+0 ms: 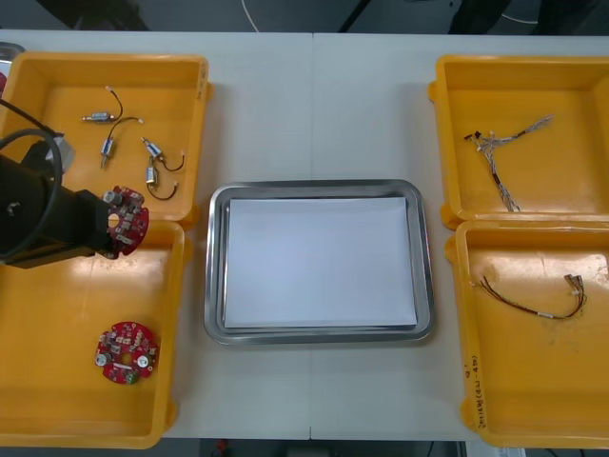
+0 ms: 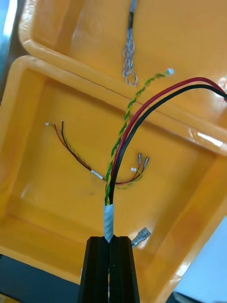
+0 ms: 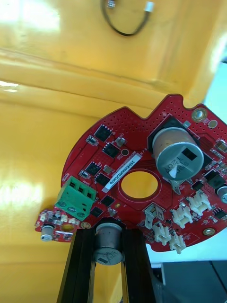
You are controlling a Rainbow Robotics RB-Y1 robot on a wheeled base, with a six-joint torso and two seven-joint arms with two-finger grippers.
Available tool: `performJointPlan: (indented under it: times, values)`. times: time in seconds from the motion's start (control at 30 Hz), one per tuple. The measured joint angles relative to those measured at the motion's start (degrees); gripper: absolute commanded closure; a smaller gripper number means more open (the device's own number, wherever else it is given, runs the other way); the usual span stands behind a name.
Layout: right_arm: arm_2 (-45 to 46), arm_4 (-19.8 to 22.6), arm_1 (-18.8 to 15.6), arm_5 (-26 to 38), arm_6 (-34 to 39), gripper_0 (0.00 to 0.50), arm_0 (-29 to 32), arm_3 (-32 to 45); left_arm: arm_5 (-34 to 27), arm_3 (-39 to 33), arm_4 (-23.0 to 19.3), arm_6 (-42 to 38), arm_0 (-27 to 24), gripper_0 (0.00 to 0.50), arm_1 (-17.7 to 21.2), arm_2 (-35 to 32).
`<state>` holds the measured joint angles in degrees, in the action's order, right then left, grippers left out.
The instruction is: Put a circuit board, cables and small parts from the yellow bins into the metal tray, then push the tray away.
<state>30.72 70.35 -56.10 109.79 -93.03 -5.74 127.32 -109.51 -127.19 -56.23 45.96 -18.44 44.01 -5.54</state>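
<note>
My left gripper (image 1: 107, 225) is shut on a round red circuit board (image 1: 126, 219) and holds it above the wall between the two left yellow bins. In the left wrist view its fingers (image 3: 78, 265) clamp the circuit board (image 3: 142, 175) at its edge, around a small metal can. A second circuit board (image 1: 126, 353) lies in the near left bin (image 1: 57, 419). My right gripper (image 2: 109, 239) is shut on the taped middle of a red, black and green-yellow cable (image 2: 124, 142), lifted over the near right bin (image 2: 42, 208). The metal tray (image 1: 217, 276), white inside, sits between the bins.
Several small metal parts (image 1: 152, 171) with black cables lie in the far left bin (image 1: 190, 71). A twisted cable (image 1: 500, 152) rests in the far right bin (image 1: 447, 143), and a red and yellow cable (image 1: 533, 301) in the near right bin (image 1: 466, 333).
</note>
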Motion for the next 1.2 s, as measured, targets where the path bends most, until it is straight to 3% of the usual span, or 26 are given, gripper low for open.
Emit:
performJointPlan:
  times: [0.33,0.73,1.03,1.2]
  values:
    - [-5.4,-0.5,-0.1,0.0,-0.4,0.500,-0.9,8.6,0.0,-0.1,-0.3,-1.3,-10.5,0.500,0.5,14.8]
    - [-13.1,-0.6,-0.3,0.0,-0.4,0.500,-5.2,8.9,-0.1,0.0,-0.3,-4.4,-18.6,0.499,-1.5,27.5]
    - [-15.1,-0.8,-0.3,0.0,-0.4,0.500,-6.6,8.9,0.3,4.1,4.6,-4.4,-21.6,0.499,-5.6,38.3]
    - [-15.1,-0.8,-0.3,0.0,-0.4,0.500,-6.7,8.9,4.8,8.0,7.5,-4.4,-21.6,0.499,-6.6,42.5]
